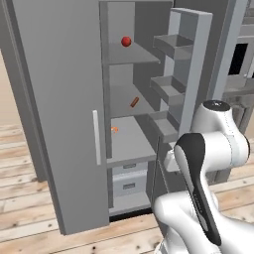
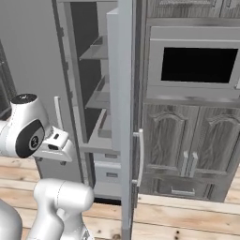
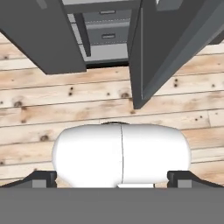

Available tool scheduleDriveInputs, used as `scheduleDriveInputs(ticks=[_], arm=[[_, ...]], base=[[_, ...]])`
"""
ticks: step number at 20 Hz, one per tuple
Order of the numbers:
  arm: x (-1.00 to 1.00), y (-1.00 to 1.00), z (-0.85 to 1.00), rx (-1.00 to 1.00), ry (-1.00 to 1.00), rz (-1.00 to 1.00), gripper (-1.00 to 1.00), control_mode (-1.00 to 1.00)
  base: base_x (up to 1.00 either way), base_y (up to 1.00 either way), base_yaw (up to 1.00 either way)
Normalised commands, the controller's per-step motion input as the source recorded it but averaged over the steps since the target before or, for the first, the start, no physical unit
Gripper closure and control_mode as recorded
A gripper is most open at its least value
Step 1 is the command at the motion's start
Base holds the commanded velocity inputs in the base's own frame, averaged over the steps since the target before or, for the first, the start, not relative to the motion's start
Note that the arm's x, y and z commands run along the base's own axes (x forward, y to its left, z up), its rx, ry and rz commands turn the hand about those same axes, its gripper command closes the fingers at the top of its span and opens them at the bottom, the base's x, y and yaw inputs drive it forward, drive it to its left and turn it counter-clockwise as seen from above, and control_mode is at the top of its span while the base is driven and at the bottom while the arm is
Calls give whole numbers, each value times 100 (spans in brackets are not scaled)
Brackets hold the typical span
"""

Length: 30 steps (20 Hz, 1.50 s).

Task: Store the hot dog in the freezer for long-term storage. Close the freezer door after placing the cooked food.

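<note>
The hot dog (image 1: 134, 102), a slim red-orange stick, lies on the middle shelf inside the freezer (image 1: 130, 144). The freezer door (image 1: 191, 59) stands wide open to the right, its grey bins facing the compartment. In the right base view the freezer door (image 2: 124, 117) shows edge-on with its pale bar handle (image 2: 140, 157). My gripper (image 3: 112, 178) is open and holds nothing. It points down at the wooden floor in front of the freezer, outside the shelves. Its hand (image 2: 57, 144) hangs beside the open compartment.
A red ball (image 1: 126, 41) sits on the top shelf and a small orange item (image 1: 114, 129) on the lower shelf. The plain grey door (image 1: 59, 99) stands at the left. A built-in oven (image 2: 197, 63) and wooden cabinets (image 2: 187, 150) stand to the right.
</note>
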Motion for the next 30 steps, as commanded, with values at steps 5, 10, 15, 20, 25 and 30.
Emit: scheduleDriveInputs(ticks=[5,10,15,20,25,30], arm=[[0,0,0,0,0,0,-100,100],[0,0,0,0,0,0,-100,100],[0,0,0,0,0,0,-100,100],[0,0,0,0,0,0,-100,100],[0,0,0,0,0,0,-100,100],[13,-29,0,0,0,8,-100,-100]], base=[[1,-28,1],[1,-11,-2],[5,0,-4],[0,0,0],[0,0,0],[0,0,0]])
